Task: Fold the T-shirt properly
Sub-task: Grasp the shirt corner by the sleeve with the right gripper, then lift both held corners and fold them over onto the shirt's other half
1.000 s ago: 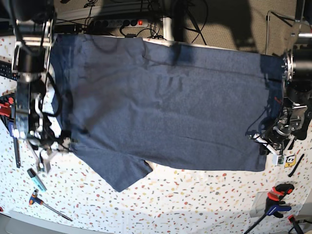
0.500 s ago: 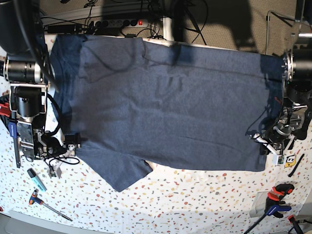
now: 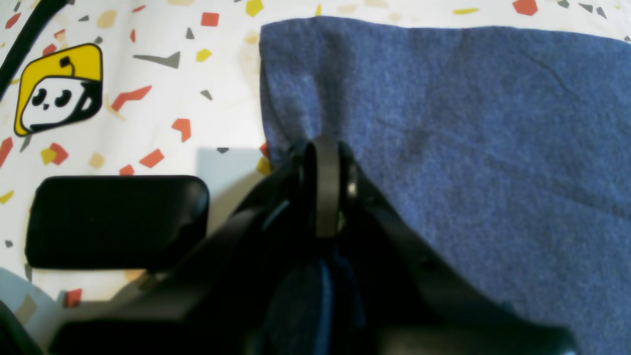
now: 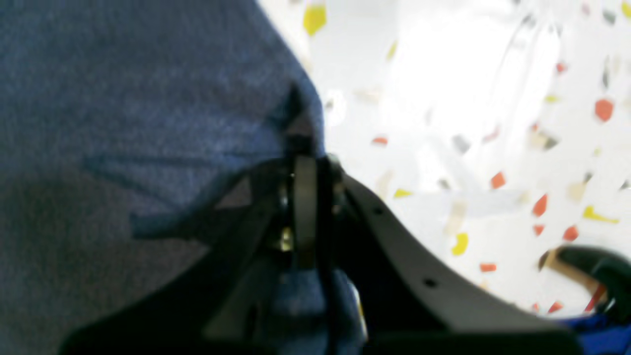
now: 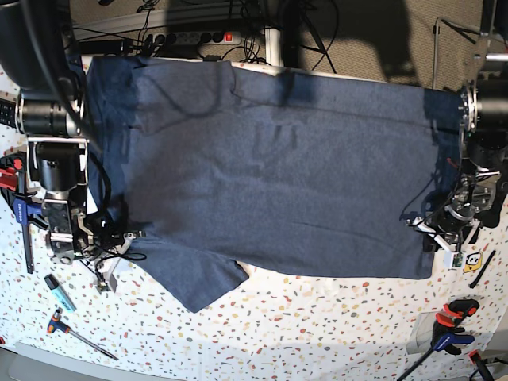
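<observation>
The dark navy T-shirt [image 5: 270,167] lies spread flat across the terrazzo table, plain side up, with one sleeve [image 5: 198,282] pointing to the front. My left gripper [image 5: 431,231], on the right of the base view, is shut on the shirt's bottom corner. In the left wrist view the jaws [image 3: 325,148] pinch a fold of the blue cloth [image 3: 468,123]. My right gripper [image 5: 132,236], on the left of the base view, is shut on the shirt's edge beside the sleeve. In the right wrist view [image 4: 303,148] it pinches the cloth's edge [image 4: 148,98].
A yellow sticker [image 5: 473,261] [image 3: 56,86] is on the table next to the left gripper. Clamps [image 5: 451,325] lie at the front right. A marker [image 5: 59,292] and a red-handled tool [image 5: 57,321] lie at the front left. A power strip [image 5: 190,37] sits behind the table.
My right arm has moved down onto the shirt's edge near the sleeve, where its gripper now holds the cloth. The left arm has not moved.
</observation>
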Tool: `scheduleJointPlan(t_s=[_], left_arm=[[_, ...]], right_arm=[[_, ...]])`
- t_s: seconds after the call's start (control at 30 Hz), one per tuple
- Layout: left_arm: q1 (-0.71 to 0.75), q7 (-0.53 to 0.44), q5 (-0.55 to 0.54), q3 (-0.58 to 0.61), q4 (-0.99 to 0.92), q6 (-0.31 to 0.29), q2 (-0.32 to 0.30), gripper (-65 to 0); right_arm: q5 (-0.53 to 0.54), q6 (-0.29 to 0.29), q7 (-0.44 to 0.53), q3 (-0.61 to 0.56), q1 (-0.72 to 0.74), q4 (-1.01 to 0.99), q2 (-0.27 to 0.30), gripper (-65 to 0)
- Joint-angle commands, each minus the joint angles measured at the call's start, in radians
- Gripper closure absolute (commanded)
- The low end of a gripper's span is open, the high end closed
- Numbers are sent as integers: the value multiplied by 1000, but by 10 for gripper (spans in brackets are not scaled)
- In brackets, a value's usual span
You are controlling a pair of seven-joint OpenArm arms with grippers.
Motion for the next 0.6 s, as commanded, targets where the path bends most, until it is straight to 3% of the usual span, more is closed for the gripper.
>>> scheduleJointPlan(t_s=[0.0, 0.27, 0.4, 0.57], left_arm=[[-25, -18, 3, 1, 7, 0, -12, 0], [-52, 2, -114, 0, 9, -1, -18, 0], [-81, 81, -154, -1, 26, -25, -30, 0], [-77, 229, -254, -1, 144, -60, -75, 0]], right_arm=[[-10, 2, 38, 3, 39, 15, 12, 0], [-24, 14, 60, 3, 45, 25, 12, 0], [-24, 153, 68, 3, 44, 54, 13, 0], [-23, 162, 43, 6, 13, 149, 15, 0]])
